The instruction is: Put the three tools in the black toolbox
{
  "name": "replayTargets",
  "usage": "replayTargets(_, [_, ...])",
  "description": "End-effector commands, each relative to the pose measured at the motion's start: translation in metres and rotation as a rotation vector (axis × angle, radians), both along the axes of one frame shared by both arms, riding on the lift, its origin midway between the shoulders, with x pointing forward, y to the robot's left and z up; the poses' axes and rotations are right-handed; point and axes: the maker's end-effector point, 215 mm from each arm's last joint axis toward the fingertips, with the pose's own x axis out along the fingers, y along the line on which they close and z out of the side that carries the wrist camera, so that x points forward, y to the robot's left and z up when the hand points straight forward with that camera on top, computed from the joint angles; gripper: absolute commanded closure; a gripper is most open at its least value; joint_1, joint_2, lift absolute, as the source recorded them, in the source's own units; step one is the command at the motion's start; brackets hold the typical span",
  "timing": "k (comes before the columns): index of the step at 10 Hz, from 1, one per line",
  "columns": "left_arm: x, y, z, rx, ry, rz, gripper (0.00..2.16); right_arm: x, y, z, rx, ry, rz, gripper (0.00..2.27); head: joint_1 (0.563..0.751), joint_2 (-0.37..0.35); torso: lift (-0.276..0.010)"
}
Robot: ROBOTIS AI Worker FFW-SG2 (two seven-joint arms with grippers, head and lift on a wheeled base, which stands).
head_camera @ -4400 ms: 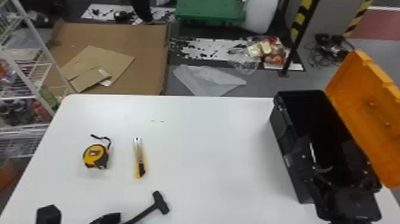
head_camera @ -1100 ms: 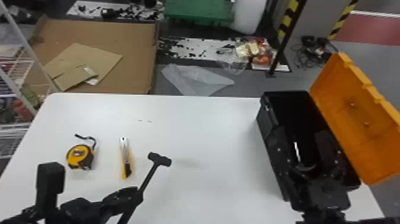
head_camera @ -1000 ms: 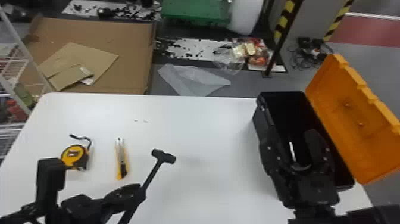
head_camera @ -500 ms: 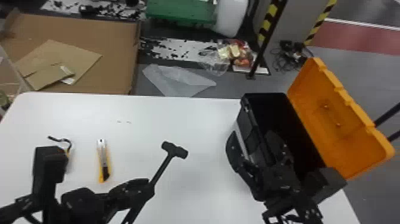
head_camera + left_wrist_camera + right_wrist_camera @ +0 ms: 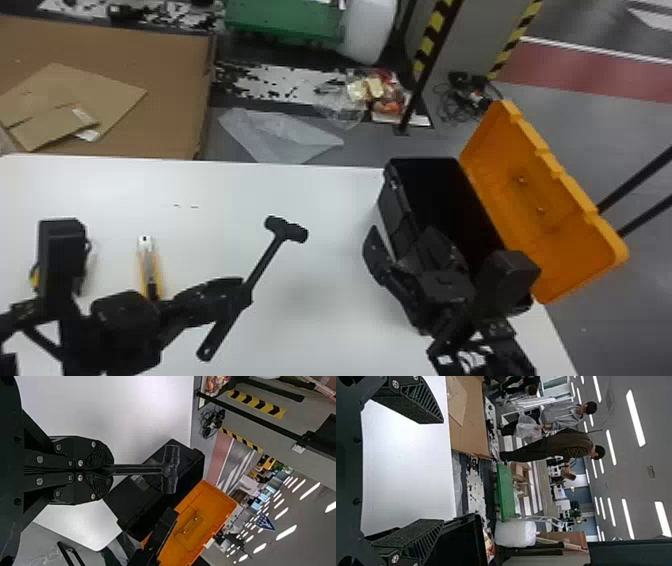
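My left claw [image 5: 244, 296] is clenched on the hammer [image 5: 286, 230] mid-handle, head free at one o'clock, likely to lead into the toolbox [image 5: 397, 212] at two. My right claw [image 5: 443, 471], spread beside it, probably steadies it. The utility knife [image 5: 145, 250] waits at nine.

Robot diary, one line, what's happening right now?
left gripper: holding hammer | right gripper: open, at toolbox | lid: open | tape measure, cutter: on table

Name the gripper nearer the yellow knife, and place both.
Left: the left gripper, holding the hammer, is right of the knife; the right gripper is farther right, at the toolbox.
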Motion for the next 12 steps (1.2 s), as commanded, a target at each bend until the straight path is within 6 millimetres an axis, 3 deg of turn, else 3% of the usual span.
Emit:
replayTargets(1, [0.012, -0.005, 0.004, -0.062, 0.04, -0.012, 1.71, -0.001, -0.009, -0.001, -0.007, 0.032, -0.001, 0.11, 0.695, -0.237, -0.055])
replayTargets(2, [0.008, -0.013, 0.005, -0.115, 0.104, -0.041, 1.71, -0.001, -0.012, 0.0, -0.009, 0.034, -0.004, 0.11, 0.695, -0.247, -0.055])
replayTargets(5, [0.004, -0.003, 0.022, -0.251, 0.259, -0.069, 1.71, -0.002, -0.026, -0.002, 0.007, 0.05, -0.015, 0.11, 0.695, -0.276, -0.055])
replayTargets(8, [-0.009, 0.013, 0.013, -0.266, 0.266, -0.042, 1.71, -0.006, -0.046, -0.006, 0.001, 0.121, -0.001, 0.11, 0.695, -0.279, -0.055])
replayTargets(10, [-0.007, 0.02, 0.003, -0.208, 0.205, -0.016, 1.71, -0.012, -0.062, -0.009, 0.057, 0.206, 0.008, 0.11, 0.695, -0.296, -0.055])
replayTargets(12, [-0.004, 0.018, -0.008, -0.144, 0.183, -0.016, 1.71, -0.031, -0.05, -0.03, 0.052, 0.359, 0.076, 0.11, 0.695, -0.307, -0.055])
